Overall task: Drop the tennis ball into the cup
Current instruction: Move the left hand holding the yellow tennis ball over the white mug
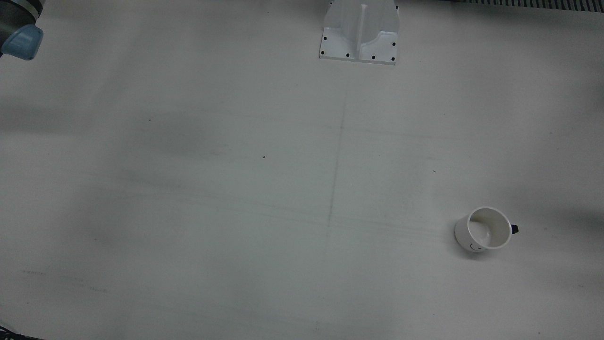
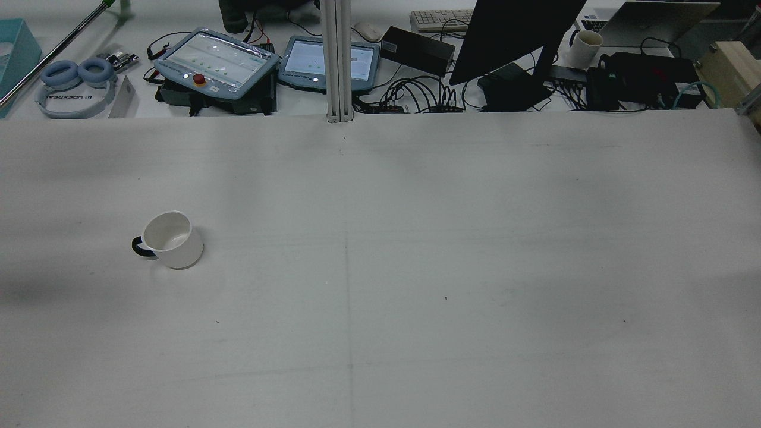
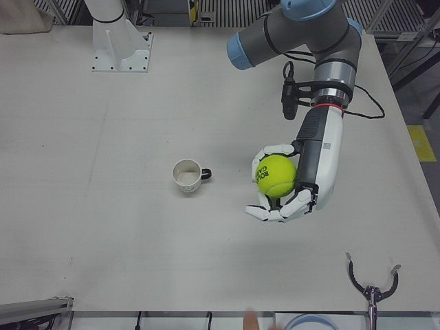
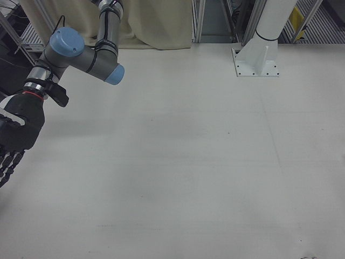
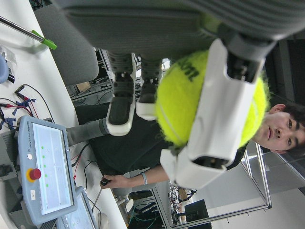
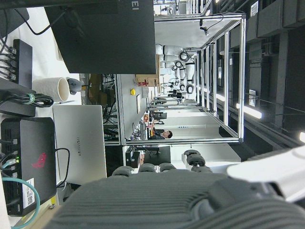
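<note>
My left hand (image 3: 292,180) is shut on a yellow-green tennis ball (image 3: 276,176) and holds it above the table, to the view's right of the cup. In the left hand view the ball (image 5: 190,100) sits between white fingers (image 5: 217,119). The white cup (image 3: 187,176) with a dark handle stands upright and empty on the table; it also shows in the front view (image 1: 485,229) and the rear view (image 2: 170,239). My right hand (image 4: 13,140) hangs at the far left edge of the right-front view, fingers extended, holding nothing.
A white arm pedestal (image 1: 361,33) stands at the table's far side. Teach pendants (image 2: 217,62), a monitor (image 2: 517,35) and cables lie beyond the table's edge in the rear view. A black tool (image 3: 372,289) lies near the front edge.
</note>
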`<state>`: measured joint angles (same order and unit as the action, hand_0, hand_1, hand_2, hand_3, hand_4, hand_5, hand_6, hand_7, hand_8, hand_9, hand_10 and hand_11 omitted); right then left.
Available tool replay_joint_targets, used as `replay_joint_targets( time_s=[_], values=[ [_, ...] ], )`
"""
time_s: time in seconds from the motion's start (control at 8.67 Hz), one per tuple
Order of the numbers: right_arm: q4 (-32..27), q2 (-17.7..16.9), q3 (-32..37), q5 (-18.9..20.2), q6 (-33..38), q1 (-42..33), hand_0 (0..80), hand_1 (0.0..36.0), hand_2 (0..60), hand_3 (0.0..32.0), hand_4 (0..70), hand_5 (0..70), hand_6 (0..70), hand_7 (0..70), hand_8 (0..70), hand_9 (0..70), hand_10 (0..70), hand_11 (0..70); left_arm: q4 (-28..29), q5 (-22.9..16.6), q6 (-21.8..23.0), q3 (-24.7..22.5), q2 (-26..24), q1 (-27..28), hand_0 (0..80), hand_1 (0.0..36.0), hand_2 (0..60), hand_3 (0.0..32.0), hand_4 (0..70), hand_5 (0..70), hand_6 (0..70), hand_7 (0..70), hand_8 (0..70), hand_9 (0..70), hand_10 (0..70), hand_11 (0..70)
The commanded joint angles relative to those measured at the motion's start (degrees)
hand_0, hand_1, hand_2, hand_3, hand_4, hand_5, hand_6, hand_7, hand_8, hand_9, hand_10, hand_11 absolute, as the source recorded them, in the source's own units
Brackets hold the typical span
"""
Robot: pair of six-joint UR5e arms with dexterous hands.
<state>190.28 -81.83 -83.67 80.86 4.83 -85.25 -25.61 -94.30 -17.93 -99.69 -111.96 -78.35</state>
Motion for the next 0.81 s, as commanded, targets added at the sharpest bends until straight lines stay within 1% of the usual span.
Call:
replay_joint_targets(
  time_s=[0.0,0.12,0.23,0.46,0.58,0.69],
  values=[
    [0.0,0.0,0.0,0.0,0.0,0.0,0.0,0.0,0.0,0.0,0.0,0.0,0.0,0.0,0.0,0.0,0.0,0.0,1.0,-0.1,-0.1,-3.4,0.1,3.9,80.0,36.0,47.6,0.0,44.2,30.5,70.0,70.0,53.1,70.0,38.6,57.8],
    [0.0,0.0,0.0,0.0,0.0,0.0,0.0,0.0,0.0,0.0,0.0,0.0,0.0,0.0,0.0,0.0,0.0,0.0,0.9,-0.1,-0.1,-5.3,0.1,7.6,80.0,36.0,45.8,0.0,45.1,30.4,70.0,70.0,53.7,70.0,38.1,57.3],
    [0.0,0.0,0.0,0.0,0.0,0.0,0.0,0.0,0.0,0.0,0.0,0.0,0.0,0.0,0.0,0.0,0.0,0.0,0.8,-0.2,-0.1,-6.1,0.0,10.6,80.0,36.0,44.4,0.0,45.6,29.6,70.0,70.0,53.7,70.0,37.9,56.9],
    [0.0,0.0,0.0,0.0,0.0,0.0,0.0,0.0,0.0,0.0,0.0,0.0,0.0,0.0,0.0,0.0,0.0,0.0,1.0,-0.1,-0.1,-6.6,0.0,17.9,80.0,36.0,46.1,0.0,44.7,26.7,69.9,70.0,51.2,70.0,36.5,54.9],
    [0.0,0.0,0.0,0.0,0.0,0.0,0.0,0.0,0.0,0.0,0.0,0.0,0.0,0.0,0.0,0.0,0.0,0.0,1.2,-0.1,-0.3,-6.6,0.2,20.2,80.0,36.0,47.6,0.0,42.6,25.7,70.0,70.0,50.9,69.2,35.5,53.4],
    [0.0,0.0,0.0,0.0,0.0,0.0,0.0,0.0,0.0,0.0,0.0,0.0,0.0,0.0,0.0,0.0,0.0,0.0,1.4,-0.1,-0.5,-6.6,0.7,23.0,80.0,36.0,46.3,0.0,40.1,23.3,59.5,70.0,48.0,68.4,34.9,52.4]
  ],
)
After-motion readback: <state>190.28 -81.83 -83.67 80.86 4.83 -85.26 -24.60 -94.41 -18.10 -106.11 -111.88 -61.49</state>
